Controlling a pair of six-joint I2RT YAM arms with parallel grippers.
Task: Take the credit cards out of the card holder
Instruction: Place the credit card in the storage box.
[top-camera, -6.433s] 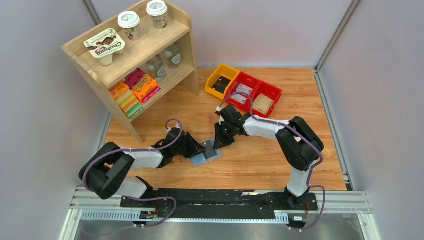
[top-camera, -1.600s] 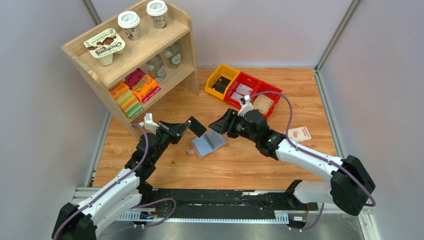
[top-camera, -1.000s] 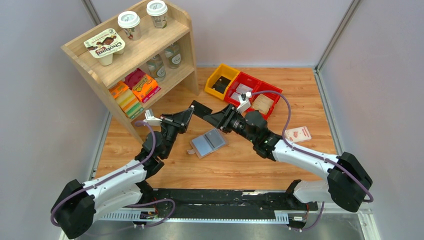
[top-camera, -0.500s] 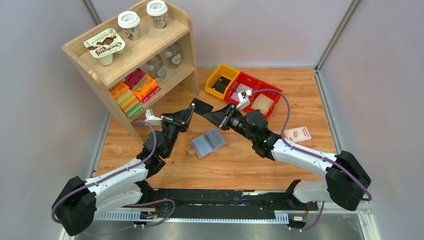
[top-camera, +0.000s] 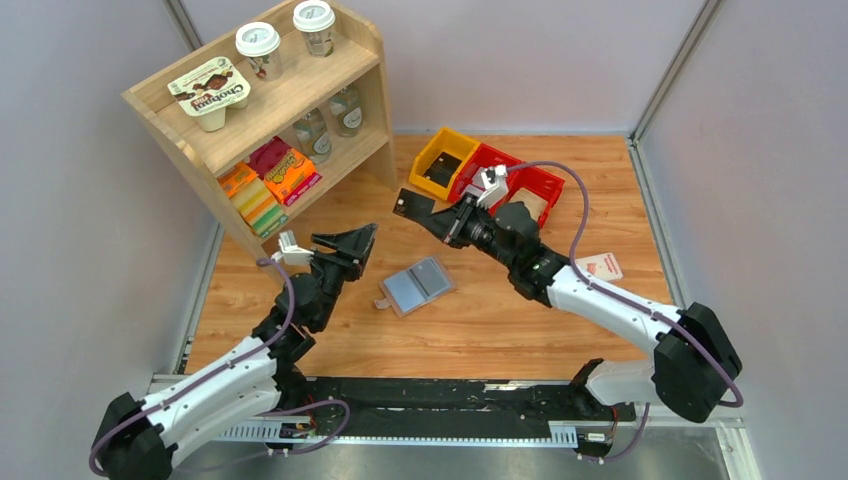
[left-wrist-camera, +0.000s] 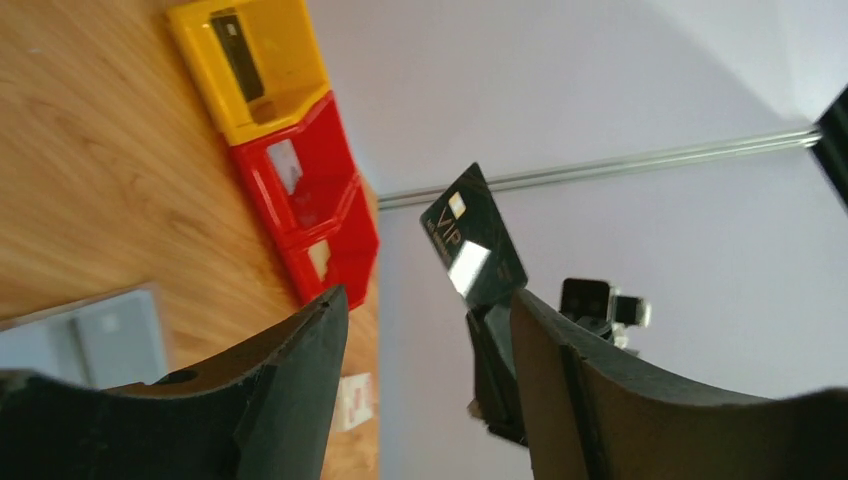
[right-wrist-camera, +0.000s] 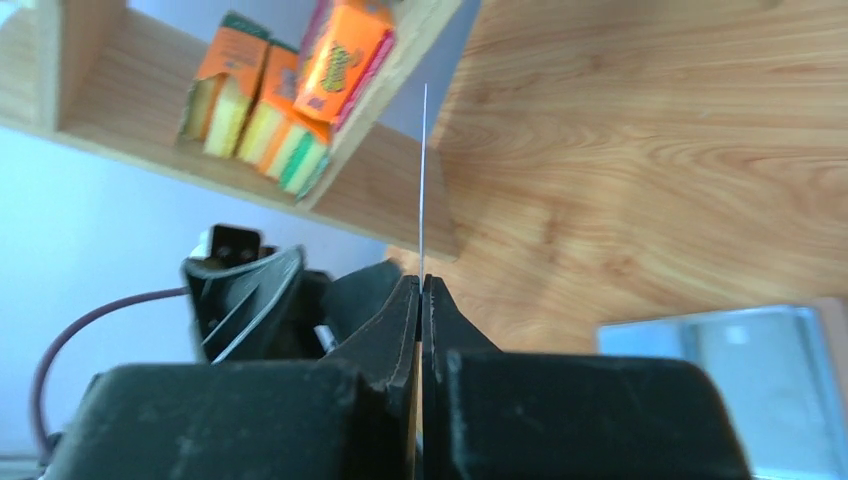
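Note:
A black credit card (top-camera: 413, 206) hangs in the air above the table, with my right gripper (top-camera: 447, 222) shut on one end of it. In the right wrist view the card (right-wrist-camera: 424, 180) is edge-on, rising from the closed right gripper (right-wrist-camera: 422, 282). The left wrist view shows the card's face (left-wrist-camera: 475, 240) beyond my open left gripper (left-wrist-camera: 428, 295), apart from it. My left gripper (top-camera: 358, 240) holds nothing. The blue-grey card holder (top-camera: 418, 285) lies open and flat on the table between the arms, and a pale card shows through one panel (left-wrist-camera: 120, 340).
A yellow bin (top-camera: 443, 160) and two red bins (top-camera: 532, 196) stand at the back, with flat items inside. A pink-white packet (top-camera: 598, 267) lies at the right. A wooden shelf (top-camera: 270, 110) with cups, jars and sponges fills the back left.
The black card has passed from my left gripper to my right. The left gripper opened and drew back; the right one shut on the card and carried it toward the bins.

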